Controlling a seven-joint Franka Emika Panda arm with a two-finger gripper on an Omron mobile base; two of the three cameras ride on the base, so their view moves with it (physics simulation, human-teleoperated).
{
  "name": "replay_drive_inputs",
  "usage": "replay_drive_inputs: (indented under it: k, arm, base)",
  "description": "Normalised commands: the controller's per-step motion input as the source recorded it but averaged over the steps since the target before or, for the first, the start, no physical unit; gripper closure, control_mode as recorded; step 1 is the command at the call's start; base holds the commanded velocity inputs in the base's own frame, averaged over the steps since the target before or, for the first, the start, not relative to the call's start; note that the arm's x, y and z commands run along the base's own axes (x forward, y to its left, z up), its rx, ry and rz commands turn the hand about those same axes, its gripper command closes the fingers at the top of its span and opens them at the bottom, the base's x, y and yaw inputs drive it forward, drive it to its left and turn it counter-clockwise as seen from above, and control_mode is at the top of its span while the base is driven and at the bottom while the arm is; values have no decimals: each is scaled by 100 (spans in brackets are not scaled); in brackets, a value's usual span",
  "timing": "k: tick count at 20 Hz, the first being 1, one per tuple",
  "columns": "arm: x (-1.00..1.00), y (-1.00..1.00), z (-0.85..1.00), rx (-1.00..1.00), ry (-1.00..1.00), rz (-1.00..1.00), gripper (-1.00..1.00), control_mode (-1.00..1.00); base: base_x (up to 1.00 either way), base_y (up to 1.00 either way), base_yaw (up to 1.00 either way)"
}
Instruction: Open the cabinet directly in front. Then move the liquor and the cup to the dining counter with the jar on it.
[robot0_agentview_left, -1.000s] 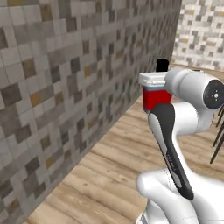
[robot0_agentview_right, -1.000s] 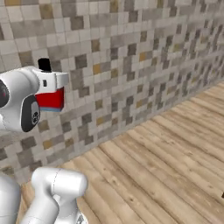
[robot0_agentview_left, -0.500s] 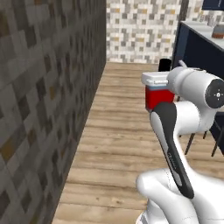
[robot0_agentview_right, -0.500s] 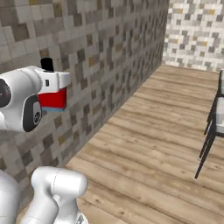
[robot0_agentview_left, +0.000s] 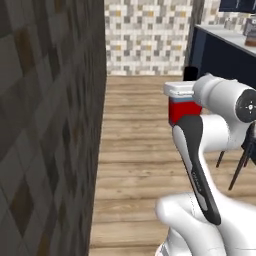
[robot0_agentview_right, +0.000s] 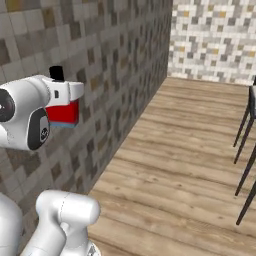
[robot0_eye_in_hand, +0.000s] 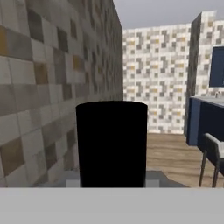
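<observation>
Left base view: held the liquor (robot0_agentview_left: 182, 102) high in front of the arm, red body under a black cap, the tool's white hand between them, in front of the wrist. Showed a dark navy desk (robot0_agentview_left: 220, 52) at the far right, with a dark jar (robot0_agentview_left: 250, 34) partly seen on its marble top — half a second earlier it was already in plain view, a second earlier only tiled wall. Meant the base was turning, not the things moving.

Right base view: carried the same bottle beside the tiled wall (robot0_agentview_right: 115, 65), level and upright. Brought dark chair legs (robot0_agentview_right: 246, 150) in at the right, over wooden floor (robot0_agentview_right: 180, 150).

Hand view: filled the middle with the black cap (robot0_eye_in_hand: 111, 142), seen from close behind. Could not tell from the pictures alone how the tool's jaws stood, but pinching the liquor, judging by how it hung there unsupported. Placed the navy desk at the right, still well apart — probably more driving needed. Cup not yet moved, as a judgement.
</observation>
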Motion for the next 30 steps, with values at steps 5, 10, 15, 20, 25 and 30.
replay_drive_inputs:
  k: [5,10,15,20,25,30]
  arm:
    - [0,0,0,0,0,0,100,100]
    - [0,0,0,0,0,0,100,100]
    - [0,0,0,0,0,0,100,100]
    - [0,0,0,0,0,0,100,100]
    - [0,0,0,0,0,0,100,100]
    - [0,0,0,0,0,0,100,100]
  base:
    - [100,31,-5]
    - [100,20,-2]
    - [100,13,0]
    - [100,8,0]
    - [100,4,0]
    - [100,5,0]
